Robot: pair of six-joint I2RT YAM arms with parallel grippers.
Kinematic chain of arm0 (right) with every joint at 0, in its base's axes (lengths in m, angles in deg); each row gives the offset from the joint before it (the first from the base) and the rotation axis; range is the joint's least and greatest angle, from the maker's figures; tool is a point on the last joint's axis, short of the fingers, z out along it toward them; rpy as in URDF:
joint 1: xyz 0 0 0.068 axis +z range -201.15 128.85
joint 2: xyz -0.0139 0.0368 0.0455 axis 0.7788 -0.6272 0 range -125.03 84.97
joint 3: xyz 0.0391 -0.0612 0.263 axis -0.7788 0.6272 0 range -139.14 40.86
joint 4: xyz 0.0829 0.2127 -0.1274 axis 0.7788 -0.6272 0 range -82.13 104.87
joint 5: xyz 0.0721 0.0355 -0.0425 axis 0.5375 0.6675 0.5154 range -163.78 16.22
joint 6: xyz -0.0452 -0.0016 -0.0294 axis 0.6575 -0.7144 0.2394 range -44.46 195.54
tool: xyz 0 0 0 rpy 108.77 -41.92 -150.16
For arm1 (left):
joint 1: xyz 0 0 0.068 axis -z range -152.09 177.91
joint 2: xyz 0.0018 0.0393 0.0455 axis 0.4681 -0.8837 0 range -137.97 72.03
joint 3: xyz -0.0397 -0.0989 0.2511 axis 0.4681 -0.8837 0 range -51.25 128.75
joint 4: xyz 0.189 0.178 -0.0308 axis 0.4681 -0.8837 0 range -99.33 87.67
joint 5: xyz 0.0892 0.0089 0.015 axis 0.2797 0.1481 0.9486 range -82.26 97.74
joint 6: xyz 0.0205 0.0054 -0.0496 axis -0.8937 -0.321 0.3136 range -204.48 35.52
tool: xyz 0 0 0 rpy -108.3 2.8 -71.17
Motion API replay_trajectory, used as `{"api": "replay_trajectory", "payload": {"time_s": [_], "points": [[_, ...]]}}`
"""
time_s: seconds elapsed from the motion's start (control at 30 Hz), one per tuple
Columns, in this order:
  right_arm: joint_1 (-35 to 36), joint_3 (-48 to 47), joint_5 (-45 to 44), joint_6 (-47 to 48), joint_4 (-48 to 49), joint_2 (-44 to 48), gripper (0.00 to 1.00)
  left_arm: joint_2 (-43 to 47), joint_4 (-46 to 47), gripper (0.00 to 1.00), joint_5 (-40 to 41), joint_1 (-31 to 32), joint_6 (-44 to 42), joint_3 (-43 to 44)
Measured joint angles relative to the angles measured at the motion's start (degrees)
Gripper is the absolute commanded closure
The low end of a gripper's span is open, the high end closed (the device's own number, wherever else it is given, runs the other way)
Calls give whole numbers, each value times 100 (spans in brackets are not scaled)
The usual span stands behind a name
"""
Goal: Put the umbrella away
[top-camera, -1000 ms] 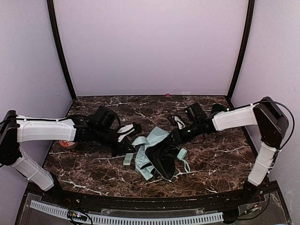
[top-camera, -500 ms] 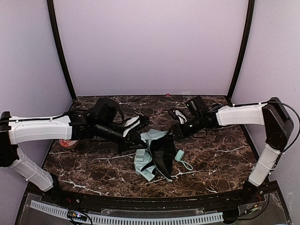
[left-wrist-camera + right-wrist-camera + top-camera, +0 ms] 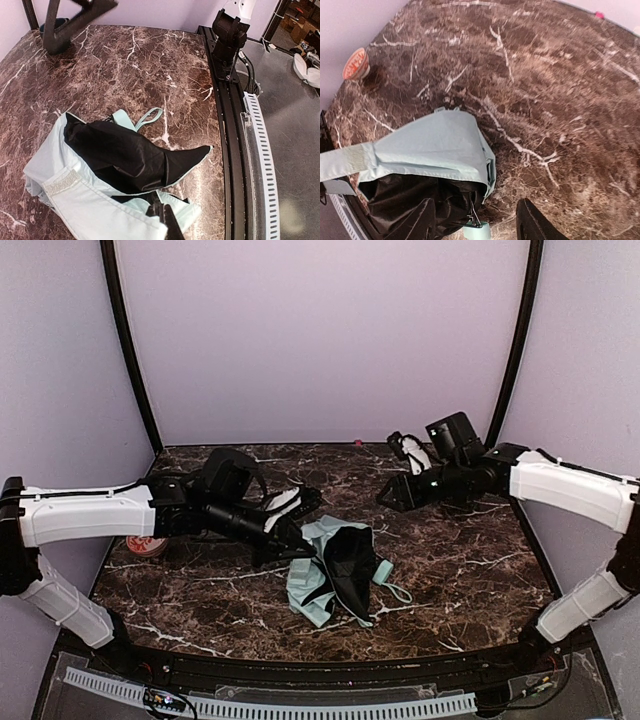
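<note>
Lying crumpled, the umbrella sits near the table's front edge.

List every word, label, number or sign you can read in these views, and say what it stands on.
No text can be read in any view.
On the umbrella: plain fabric, no print visible.
On the small orange-and-white cup: coloured markings, too blurred to read.

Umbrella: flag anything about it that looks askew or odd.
The umbrella lies in a crumpled heap on the marble table, black lining turned outward over the bunched mint canopy, strap trailing loose. Neither rolled nor fastened.
</note>
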Motion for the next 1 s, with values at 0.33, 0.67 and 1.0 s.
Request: {"api": "replay_trajectory", "payload": {"time_s": [0.33,0.67,1.0], "points": [[979,1220,-540,-2050,2098,1639,51,72,-118,100,223,35,-118,0],[1456,1331,-605,-4435,2778,284,43,85,-179,100,227,37,-208,111],[1532,946,-140,-5108,3423,-929,42,140,-177,100,221,37,-243,48]]}}
